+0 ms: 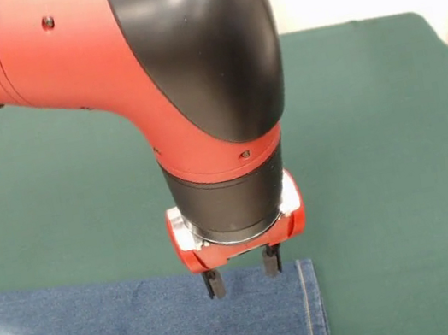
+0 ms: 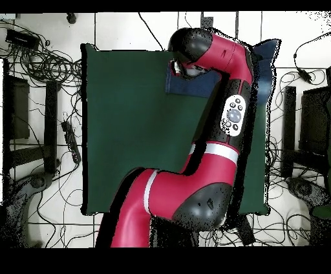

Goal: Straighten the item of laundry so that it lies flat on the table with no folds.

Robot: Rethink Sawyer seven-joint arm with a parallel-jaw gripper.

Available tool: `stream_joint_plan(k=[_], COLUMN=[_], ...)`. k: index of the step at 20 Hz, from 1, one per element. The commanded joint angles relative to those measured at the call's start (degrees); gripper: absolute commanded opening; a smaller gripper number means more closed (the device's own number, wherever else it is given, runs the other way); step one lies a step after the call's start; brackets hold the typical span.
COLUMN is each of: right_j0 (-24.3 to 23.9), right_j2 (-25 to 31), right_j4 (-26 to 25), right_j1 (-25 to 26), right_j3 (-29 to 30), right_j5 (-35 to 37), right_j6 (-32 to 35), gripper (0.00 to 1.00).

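**Now: jaws poised over the denim edge**

Front view. Jeans (image 1: pixel 141 334) lie along the near edge of the green bench (image 1: pixel 374 132), filling the lower left of the frame and running out past the left and bottom borders. Cloth looks mostly flat here. A stitched hem or seam runs down the right-hand end, and a pale faded patch shows at the far left. Bare green felt lies to the right of that hem.

Gripper (image 1: pixel 241 274) hangs off the red and black arm (image 1: pixel 189 69), pointing straight down above the upper edge of the denim, close to its right-hand end. Jaws stand spread, two dark tips with a clear gap between them and nothing held. Whether the tips touch the cloth cannot be told.

Overhead view. Arm reaches across the bench from the base to the far side. Jeans show as a dark blue patch at the far edge, partly hidden under the arm's head; a piece also shows past the arm at the bench corner.
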Motion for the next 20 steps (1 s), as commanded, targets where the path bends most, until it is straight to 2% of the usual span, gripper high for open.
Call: stream_joint_plan(k=[1,8,14,20], right_j0=[1.2,2.1,2.5,2.5], right_j2=[11.5,14.6,16.2,15.5], right_j4=[-1.7,-3.7,-7.4,-10.5], right_j1=[1.3,-0.1,0.3,4.2], right_j3=[8.9,11.0,12.6,8.4], right_j5=[-2.0,-3.6,-9.0,-8.5], right_j6=[-5.2,-4.3,-3.1,0.0], gripper=[1.0,1.0,1.0,1.0])
